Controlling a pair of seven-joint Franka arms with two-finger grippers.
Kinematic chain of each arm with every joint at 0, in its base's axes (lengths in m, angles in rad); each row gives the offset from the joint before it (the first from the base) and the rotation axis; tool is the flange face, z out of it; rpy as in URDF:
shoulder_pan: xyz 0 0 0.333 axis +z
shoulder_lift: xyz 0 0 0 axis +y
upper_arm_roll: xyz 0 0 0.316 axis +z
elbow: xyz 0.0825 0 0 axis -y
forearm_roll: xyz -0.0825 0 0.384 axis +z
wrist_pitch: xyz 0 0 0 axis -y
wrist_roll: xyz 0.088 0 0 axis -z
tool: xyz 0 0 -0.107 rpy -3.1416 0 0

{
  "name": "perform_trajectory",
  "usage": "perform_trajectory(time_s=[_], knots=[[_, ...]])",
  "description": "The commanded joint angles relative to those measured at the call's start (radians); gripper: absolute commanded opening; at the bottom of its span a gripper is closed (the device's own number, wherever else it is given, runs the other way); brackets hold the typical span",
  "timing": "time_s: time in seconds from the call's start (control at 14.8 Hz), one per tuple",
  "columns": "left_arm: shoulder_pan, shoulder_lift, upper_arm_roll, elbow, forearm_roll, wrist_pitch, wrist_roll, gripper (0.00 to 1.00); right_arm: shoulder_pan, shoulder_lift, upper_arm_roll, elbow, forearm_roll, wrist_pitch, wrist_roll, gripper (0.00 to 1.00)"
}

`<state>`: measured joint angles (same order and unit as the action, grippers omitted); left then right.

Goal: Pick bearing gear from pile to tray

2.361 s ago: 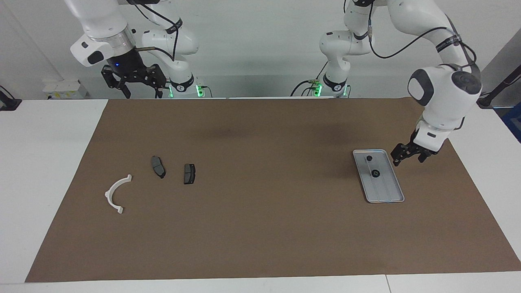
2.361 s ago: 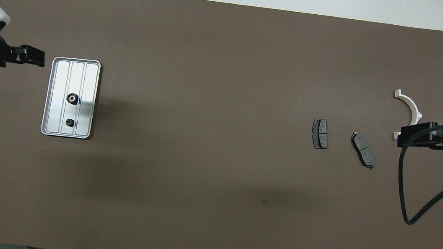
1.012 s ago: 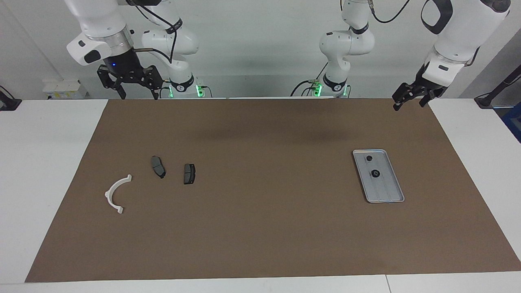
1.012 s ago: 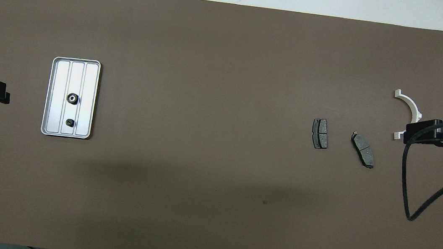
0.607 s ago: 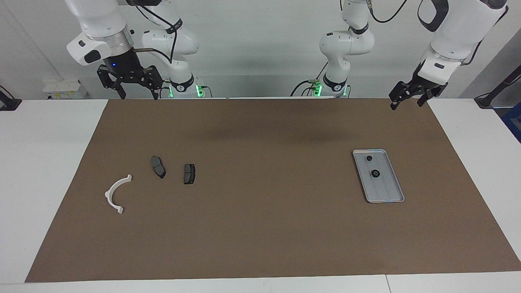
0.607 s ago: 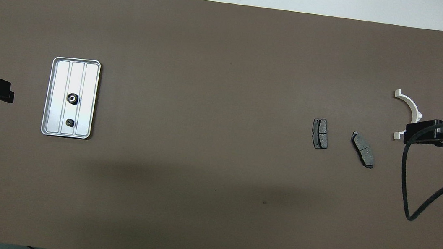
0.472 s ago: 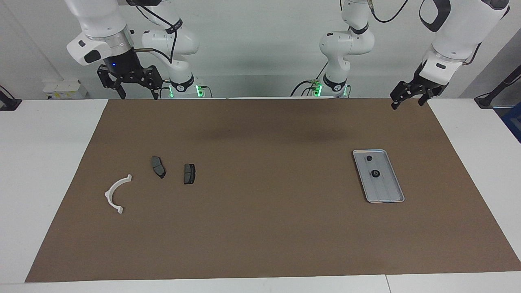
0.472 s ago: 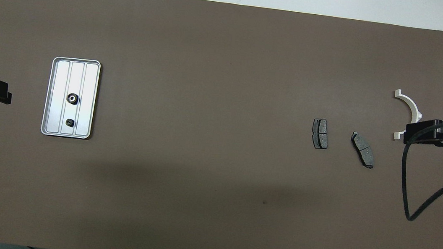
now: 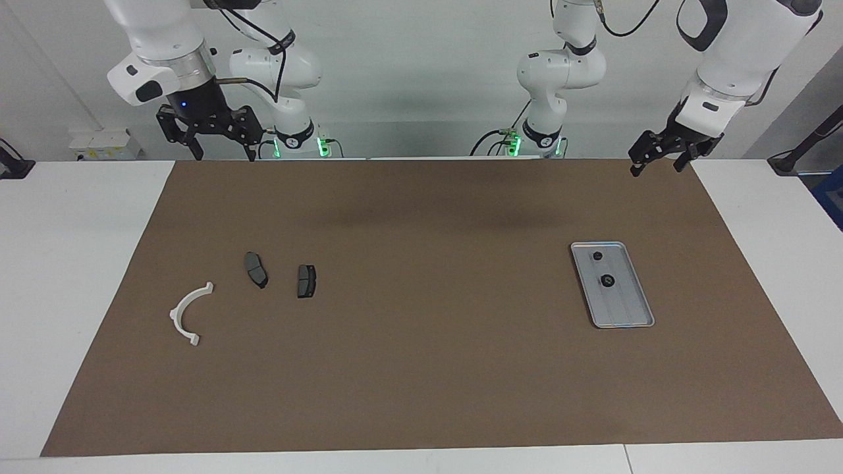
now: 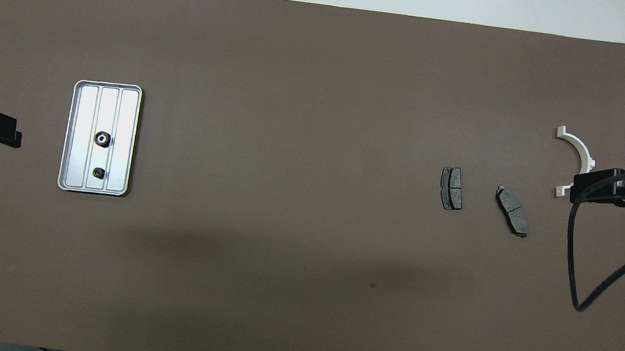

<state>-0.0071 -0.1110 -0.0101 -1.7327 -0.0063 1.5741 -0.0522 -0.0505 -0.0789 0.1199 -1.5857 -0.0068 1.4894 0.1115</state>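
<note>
- Looking across the table, we see the left gripper raised high over the edge of the brown mat at the left arm's end; a couple of seconds ago it hung low just beside the tray, so it has lifted away and back toward its base.
- Its jaws stand apart and hold nothing.
- We find two small black round parts lying in the tray: one gear near the middle and a second gear closer to the robots. Neither has shifted over these moments.
- The right gripper waits up in the air near its own base, jaws apart and empty, where it was before.
- At the right arm's end, what remains loose on the mat is a white plastic arc and two dark brake pads, well apart from the tray and unmoved.
- We see no small black round part among them, so we judge that the gears are delivered and the task is at or near its end.
</note>
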Motion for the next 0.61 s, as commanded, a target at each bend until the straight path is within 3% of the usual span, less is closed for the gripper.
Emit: perform_trajectory(time_s=[0.0,0.54], knots=[[-0.002,0.004,-0.004,0.016,-0.027,-0.008,0.032,1.0,-0.009,-0.012,0.003,-0.016,-0.001,0.019,0.008,1.0],[-0.019,0.002,-0.004,0.016,-0.031,-0.005,0.032,1.0,-0.008,-0.012,0.003,-0.016,-0.001,0.019,0.007,1.0]])
